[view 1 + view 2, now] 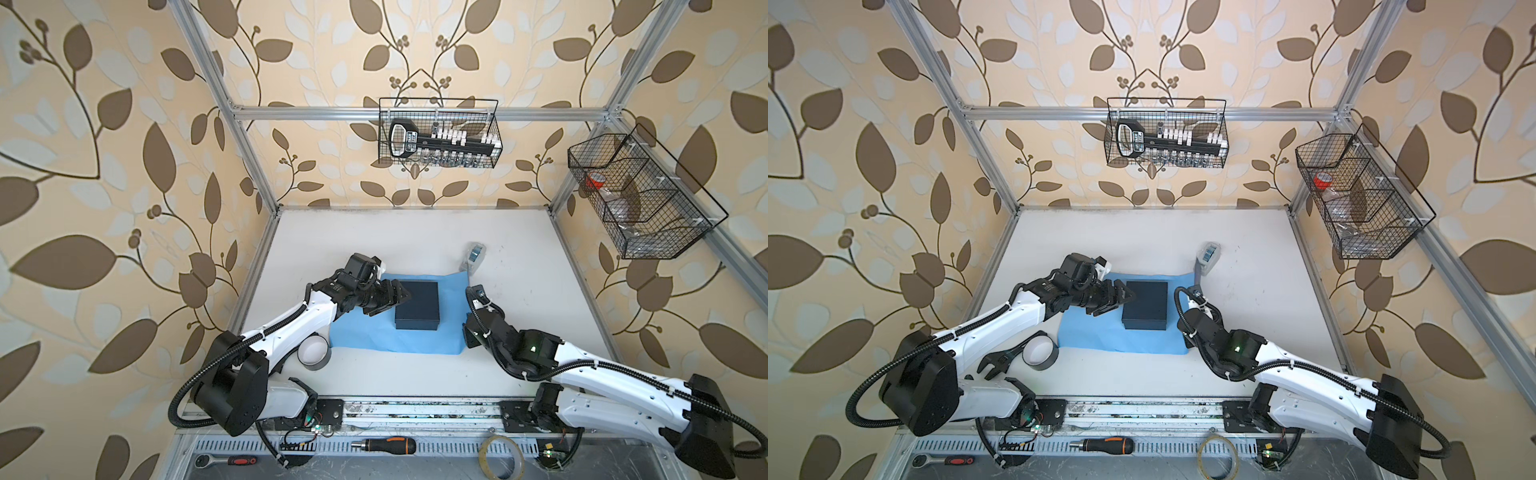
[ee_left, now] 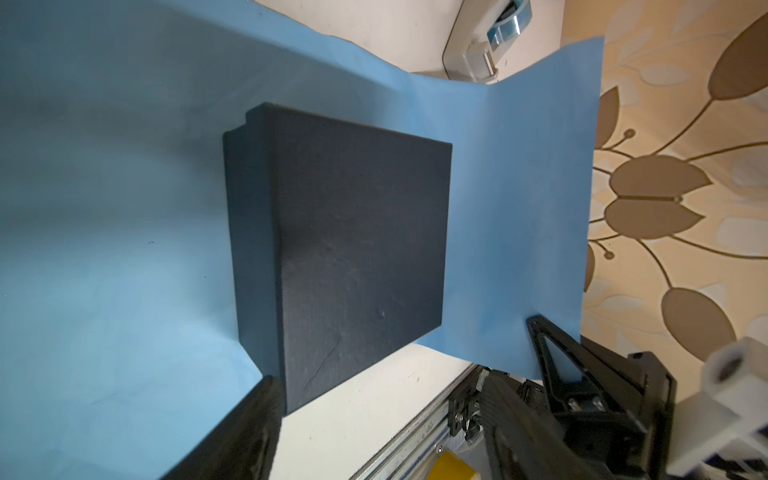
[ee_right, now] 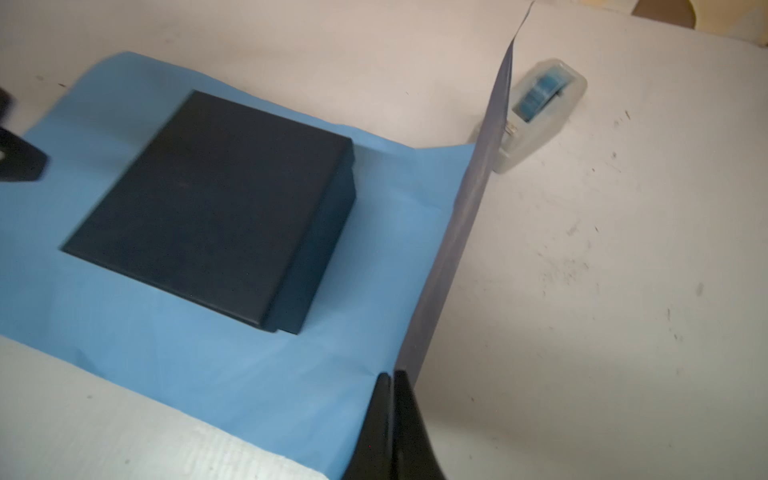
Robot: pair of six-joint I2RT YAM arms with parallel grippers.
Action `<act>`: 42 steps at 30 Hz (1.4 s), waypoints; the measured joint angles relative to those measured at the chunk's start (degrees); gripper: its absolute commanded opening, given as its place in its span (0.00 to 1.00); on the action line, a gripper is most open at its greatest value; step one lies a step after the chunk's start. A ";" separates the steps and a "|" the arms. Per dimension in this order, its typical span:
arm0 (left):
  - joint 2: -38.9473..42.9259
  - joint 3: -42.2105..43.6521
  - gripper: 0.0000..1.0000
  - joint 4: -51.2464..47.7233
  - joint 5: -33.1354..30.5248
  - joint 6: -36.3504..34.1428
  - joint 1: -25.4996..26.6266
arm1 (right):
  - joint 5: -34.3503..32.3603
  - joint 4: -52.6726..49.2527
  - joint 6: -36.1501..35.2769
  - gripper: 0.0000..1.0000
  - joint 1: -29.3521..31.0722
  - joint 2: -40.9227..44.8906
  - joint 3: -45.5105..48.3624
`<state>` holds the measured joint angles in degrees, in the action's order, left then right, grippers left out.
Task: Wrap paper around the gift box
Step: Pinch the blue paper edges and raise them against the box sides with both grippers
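Evidently the wrap is at its first fold. The paper lies light face up across the middle of the table, somewhat nearer the front edge, spread flat as the bed for the job. Its right margin stands up off the table, darker face outward, because the right claw is pinched shut on that edge near the sheet's front right corner. I judge this flap is meant to come over the lid. The gift box rests lid up on the paper, right of the sheet's middle, which leaves the raised flap little way to travel. The left claw hangs at the box's left side, jaws apart and empty, likely to steady the box while the sheet is pulled. Whether a finger touches it I cannot tell, the wrist view being blurred there.

The table is white and scuffed with dark marks toward its right edge. Leaf-patterned wallpaper closes the cell behind an aluminium frame, with one wire basket on the back rail and a second basket on the right rail. A grey tape roll sits by the paper's front left corner. The small tape dispenser stands just behind the sheet's back right corner, handy for sealing.
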<state>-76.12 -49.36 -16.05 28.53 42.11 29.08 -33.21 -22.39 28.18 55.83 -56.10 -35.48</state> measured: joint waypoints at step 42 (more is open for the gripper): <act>-11.65 -8.76 0.47 11.10 2.51 -1.46 2.89 | 8.48 22.71 -2.43 0.00 5.29 -16.68 -2.21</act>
<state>-87.77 -58.13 -4.95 31.05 40.64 31.97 -24.73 0.32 25.76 61.12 -72.77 -37.69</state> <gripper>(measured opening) 0.521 0.047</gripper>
